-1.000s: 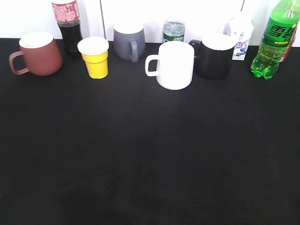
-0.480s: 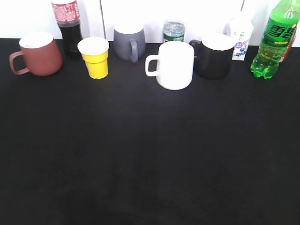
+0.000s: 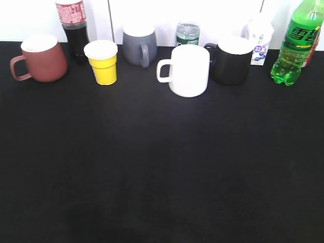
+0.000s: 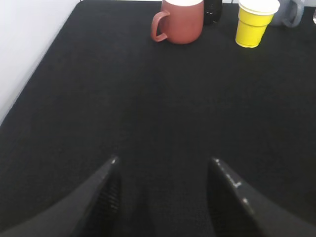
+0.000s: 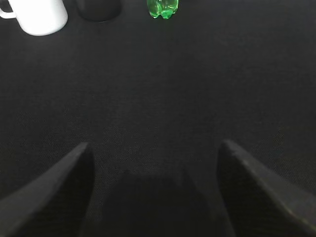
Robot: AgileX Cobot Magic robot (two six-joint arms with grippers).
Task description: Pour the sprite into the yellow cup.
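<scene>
The sprite (image 3: 296,43), a tall green bottle with a green label, stands upright at the back right; its bumpy base shows at the top of the right wrist view (image 5: 162,8). The yellow cup (image 3: 102,62) stands upright at the back left, between the brown-red mug and the grey mug; it also shows in the left wrist view (image 4: 254,23). My left gripper (image 4: 164,162) is open and empty over the black table, well short of the cup. My right gripper (image 5: 155,147) is open and empty, well short of the sprite. Neither gripper shows in the exterior view.
Along the back stand a brown-red mug (image 3: 40,58), a cola bottle (image 3: 73,30), a grey mug (image 3: 138,45), a clear bottle (image 3: 187,33), a white mug (image 3: 187,70), a black mug (image 3: 230,59) and a small white carton (image 3: 259,41). The table's left edge (image 4: 47,59) shows in the left wrist view.
</scene>
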